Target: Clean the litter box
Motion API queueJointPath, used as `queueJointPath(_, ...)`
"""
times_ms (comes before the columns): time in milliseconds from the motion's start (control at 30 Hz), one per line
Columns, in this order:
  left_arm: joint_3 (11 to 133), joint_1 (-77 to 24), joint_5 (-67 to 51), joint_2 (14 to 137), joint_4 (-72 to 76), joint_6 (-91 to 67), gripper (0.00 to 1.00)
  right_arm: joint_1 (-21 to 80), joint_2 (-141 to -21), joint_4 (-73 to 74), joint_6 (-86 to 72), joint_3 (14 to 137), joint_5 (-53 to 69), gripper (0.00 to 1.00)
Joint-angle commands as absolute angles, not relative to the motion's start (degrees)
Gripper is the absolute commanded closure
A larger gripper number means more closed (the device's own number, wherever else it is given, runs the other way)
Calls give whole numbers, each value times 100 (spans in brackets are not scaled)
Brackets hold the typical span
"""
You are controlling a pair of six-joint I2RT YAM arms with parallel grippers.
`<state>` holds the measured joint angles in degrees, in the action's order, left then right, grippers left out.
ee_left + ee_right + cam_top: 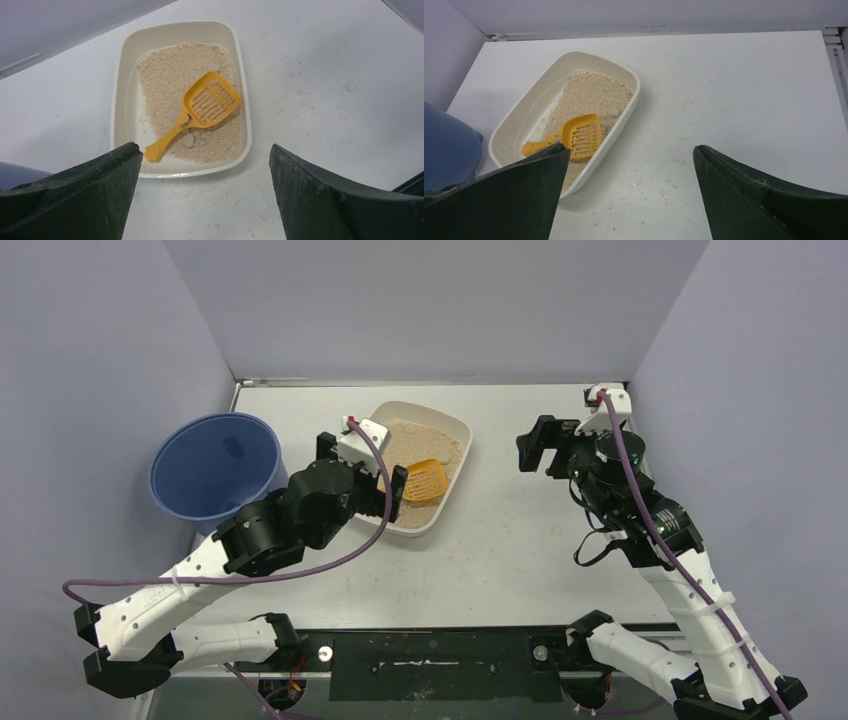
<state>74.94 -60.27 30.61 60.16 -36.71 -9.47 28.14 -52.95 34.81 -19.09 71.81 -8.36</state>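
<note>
Where the white surface [520, 540] nears its far edge, left of centre, a shallow cream-white plastic rectangular litter box [129, 110] holds tan granules. An orange slotted plastic scoop [210, 102] lies on them. The left pincer [202, 150] hovers over the box, fingers apart. The right pincer [630, 150], raised near the right edge, is likewise spread.

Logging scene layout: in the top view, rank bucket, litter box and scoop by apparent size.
1. Bucket and litter box: look about alike; the box is partly hidden and the bucket's rim stands nearer the camera, so unranked.
2. Scoop: clearly smallest.
</note>
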Motion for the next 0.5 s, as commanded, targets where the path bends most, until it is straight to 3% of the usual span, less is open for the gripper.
queueJointPath(0,7509,-6016,3996,5656,-3675,-1063,3,2797,-5204,3614,-1958,7275,-1161,0)
queueJointPath(467,7485,-6019,6083,5675,-4567,-1445,3,2801,-5492,3906,-1940,6891,-1167,0)
